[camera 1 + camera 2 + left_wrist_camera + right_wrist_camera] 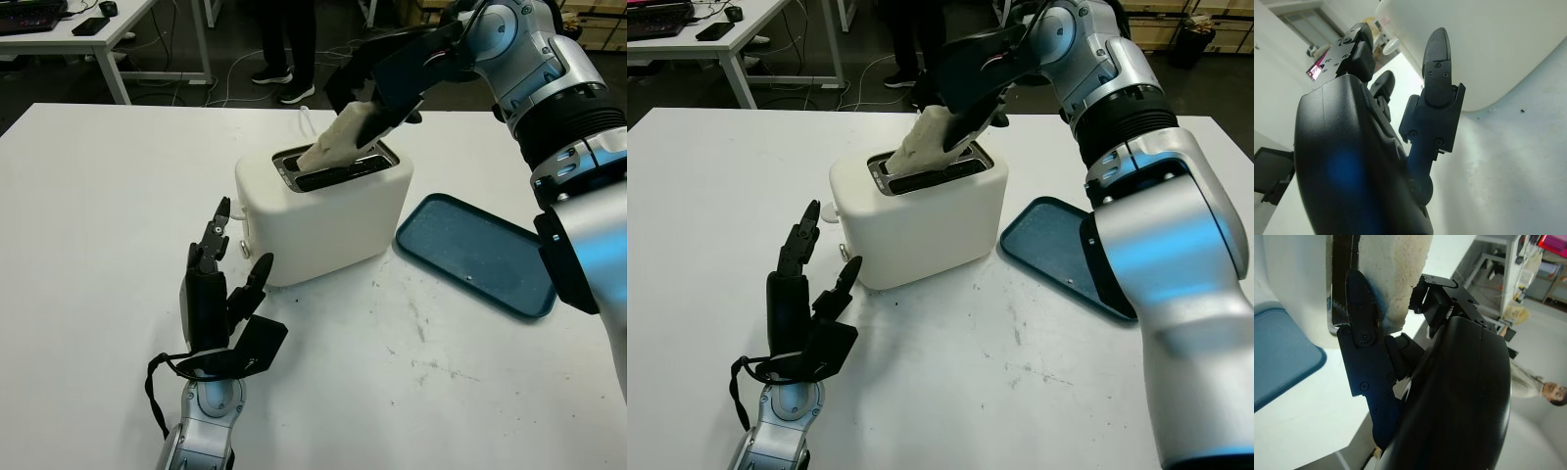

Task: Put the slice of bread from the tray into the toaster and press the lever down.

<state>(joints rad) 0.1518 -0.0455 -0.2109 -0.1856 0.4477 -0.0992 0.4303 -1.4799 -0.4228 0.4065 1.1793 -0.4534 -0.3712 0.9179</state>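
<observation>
Gripping the bread (338, 142), our right hand (392, 83) tilts its lower edge into the slot of the toaster (323, 211). At 4 o'clock lies the tray (480, 255). Our left hand (220, 304), released, hovers at 7 o'clock over bare table (98, 206).

Toaster (323, 211) — smooth, satin cream plastic, metal-rimmed slots; bread slice (338, 140) — rough, porous; tray (480, 253) — matt blue plastic.

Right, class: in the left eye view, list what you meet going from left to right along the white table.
left hand, open, beside the toaster's lever end → toaster, with the slice of bread held in the right hand at its slot → blue tray.
</observation>
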